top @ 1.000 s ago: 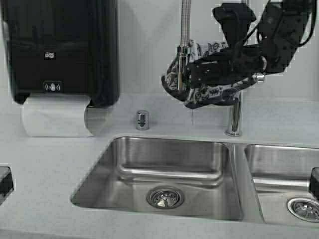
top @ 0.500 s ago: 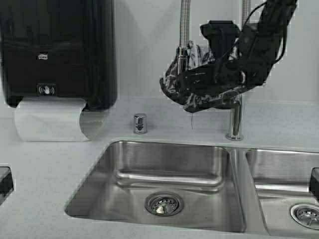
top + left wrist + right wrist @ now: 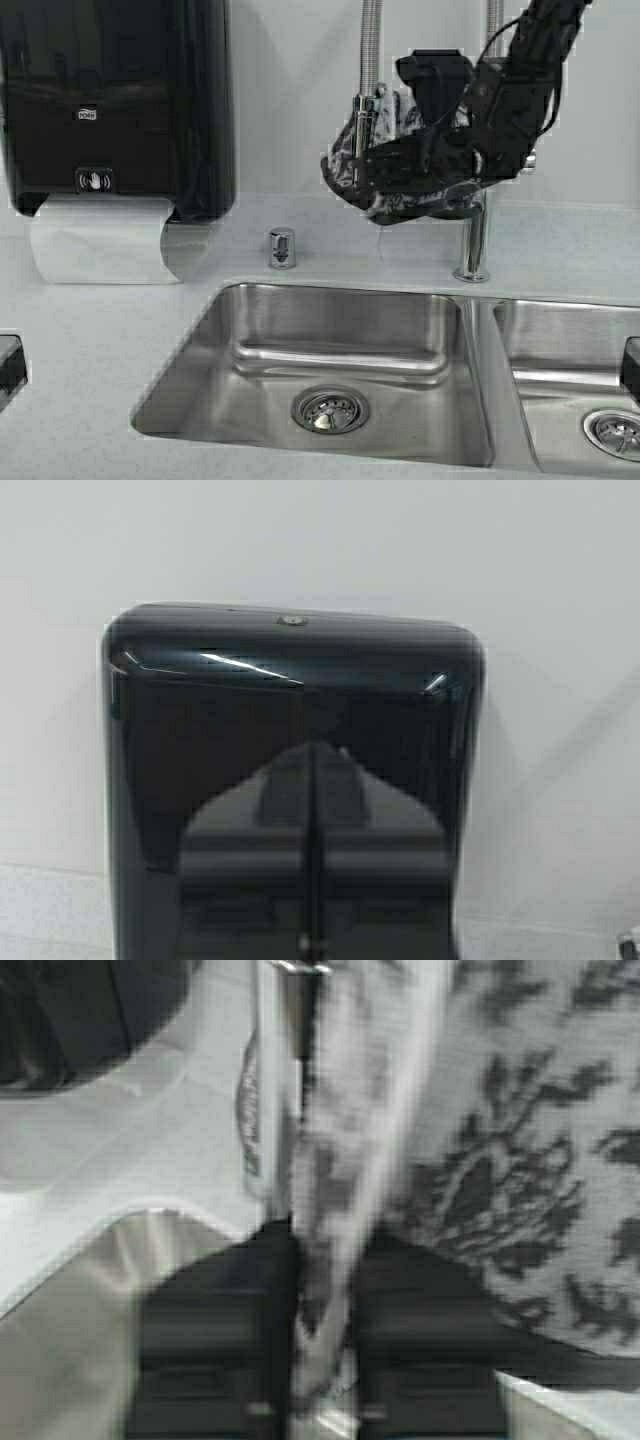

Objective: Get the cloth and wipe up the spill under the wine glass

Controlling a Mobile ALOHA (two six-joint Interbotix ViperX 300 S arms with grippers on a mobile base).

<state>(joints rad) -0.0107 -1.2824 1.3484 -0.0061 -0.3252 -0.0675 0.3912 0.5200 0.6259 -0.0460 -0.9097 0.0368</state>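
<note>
The cloth [image 3: 341, 166], black-and-grey floral on white, hangs bunched over the faucet's spray head above the counter. My right gripper [image 3: 366, 166] reaches in from the right and is closing on it. In the right wrist view a fold of the cloth [image 3: 500, 1140] with its pale hem runs between the open jaws of the right gripper [image 3: 322, 1260]. My left gripper [image 3: 313, 780] is shut and empty, facing the black dispenser; it does not show in the high view. The wine glass and the spill are out of view.
A black paper towel dispenser [image 3: 120, 100] with white paper towel [image 3: 100, 240] hanging out is on the wall at left. The chrome faucet [image 3: 472, 240] and its hose [image 3: 371, 50] stand behind a double steel sink [image 3: 340, 322]. A small chrome knob [image 3: 282, 247] sits on the counter.
The whole scene has shifted a little left and down, so the robot has moved. My right arm has swung its wrist lower and closer and is now closing on the cloth at the faucet.
</note>
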